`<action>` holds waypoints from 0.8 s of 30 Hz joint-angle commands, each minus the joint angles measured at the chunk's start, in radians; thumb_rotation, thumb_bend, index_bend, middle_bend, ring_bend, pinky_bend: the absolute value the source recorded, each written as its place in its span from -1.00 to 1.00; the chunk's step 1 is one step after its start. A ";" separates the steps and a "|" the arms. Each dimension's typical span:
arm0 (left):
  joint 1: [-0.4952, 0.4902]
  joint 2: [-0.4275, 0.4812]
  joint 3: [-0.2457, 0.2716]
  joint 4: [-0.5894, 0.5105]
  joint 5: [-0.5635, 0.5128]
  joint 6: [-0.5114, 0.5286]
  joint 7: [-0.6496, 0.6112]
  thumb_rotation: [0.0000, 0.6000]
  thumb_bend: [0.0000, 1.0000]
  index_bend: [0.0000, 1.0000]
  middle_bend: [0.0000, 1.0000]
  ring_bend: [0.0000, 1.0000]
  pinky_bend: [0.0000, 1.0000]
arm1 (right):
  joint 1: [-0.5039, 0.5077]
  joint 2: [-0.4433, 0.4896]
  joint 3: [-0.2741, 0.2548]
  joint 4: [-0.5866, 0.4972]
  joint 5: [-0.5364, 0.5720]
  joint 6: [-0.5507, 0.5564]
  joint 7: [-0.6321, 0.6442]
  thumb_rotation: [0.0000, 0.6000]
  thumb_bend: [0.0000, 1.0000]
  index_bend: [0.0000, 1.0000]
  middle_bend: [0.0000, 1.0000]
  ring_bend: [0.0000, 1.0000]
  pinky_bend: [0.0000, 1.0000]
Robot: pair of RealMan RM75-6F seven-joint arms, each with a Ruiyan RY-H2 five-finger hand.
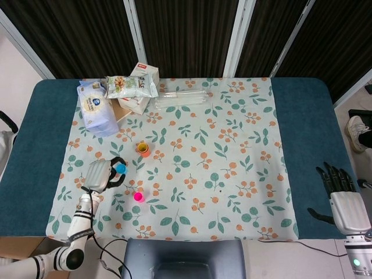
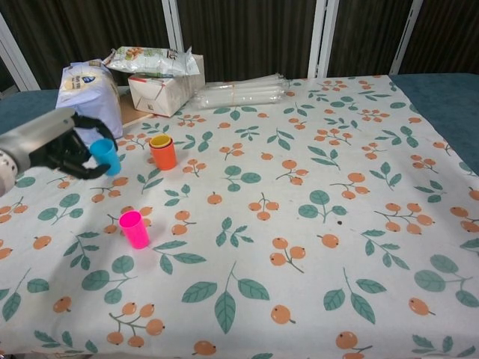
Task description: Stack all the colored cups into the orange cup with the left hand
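1. Transport grip: the left hand (image 2: 63, 146) pinches the small blue plastic cup (image 2: 105, 156), raised off the worktop (image 2: 314, 247) for carrying.
2. Destination: the orange plastic cup (image 2: 162, 153), already holding a yellow cup, stands just beside.
3. Pink plastic cup (image 2: 135, 229) waits nearer; right hand (image 1: 343, 195) idles spread.

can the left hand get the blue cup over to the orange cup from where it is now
Probably yes. The left hand holds the blue cup lifted just beside the orange cup, with only bare cloth between them.

No print on the bags (image 1: 96, 108) or box (image 2: 161, 90) is legible.
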 commanded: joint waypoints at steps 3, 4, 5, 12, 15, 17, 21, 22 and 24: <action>-0.124 -0.068 -0.122 0.030 -0.090 -0.016 0.092 1.00 -0.28 0.13 1.00 1.00 1.00 | 0.000 0.002 0.002 -0.001 0.004 0.000 0.005 1.00 -0.65 -1.00 -1.00 -1.00 -1.00; -0.143 -0.082 -0.134 0.048 -0.107 -0.023 0.106 1.00 -0.28 0.13 1.00 1.00 1.00 | -0.001 0.003 0.003 -0.001 0.004 0.001 0.008 1.00 -0.65 -1.00 -1.00 -1.00 -1.00; -0.160 -0.096 -0.145 0.066 -0.124 -0.028 0.117 1.00 -0.28 0.13 1.00 1.00 1.00 | -0.001 0.005 0.004 -0.001 0.005 0.002 0.012 1.00 -0.65 -1.00 -1.00 -1.00 -1.00; -0.244 -0.180 -0.171 0.208 -0.213 -0.079 0.155 1.00 -0.28 0.12 1.00 1.00 1.00 | -0.003 0.018 0.012 0.002 0.021 0.001 0.035 1.00 -0.65 -1.00 -1.00 -1.00 -1.00; -0.274 -0.214 -0.172 0.277 -0.229 -0.093 0.167 1.00 -0.27 0.12 1.00 1.00 1.00 | -0.003 0.022 0.012 0.000 0.022 0.001 0.042 1.00 -0.65 -1.00 -1.00 -1.00 -1.00; -0.283 -0.225 -0.170 0.301 -0.237 -0.101 0.166 1.00 -0.27 0.12 1.00 1.00 1.00 | -0.006 0.024 0.013 0.000 0.021 0.007 0.046 1.00 -0.65 -1.00 -1.00 -1.00 -1.00; -0.291 -0.237 -0.165 0.327 -0.239 -0.110 0.154 1.00 -0.26 0.12 1.00 1.00 1.00 | -0.006 0.025 0.016 0.001 0.027 0.008 0.048 1.00 -0.65 -1.00 -1.00 -1.00 -1.00; -0.293 -0.238 -0.163 0.332 -0.236 -0.110 0.151 1.00 -0.26 0.12 1.00 1.00 1.00 | -0.006 0.025 0.016 0.002 0.028 0.005 0.047 1.00 -0.65 -1.00 -1.00 -1.00 -1.00; -0.295 -0.240 -0.160 0.337 -0.235 -0.110 0.150 1.00 -0.26 0.11 1.00 1.00 1.00 | -0.005 0.024 0.016 0.001 0.029 0.004 0.045 1.00 -0.65 -1.00 -1.00 -1.00 -1.00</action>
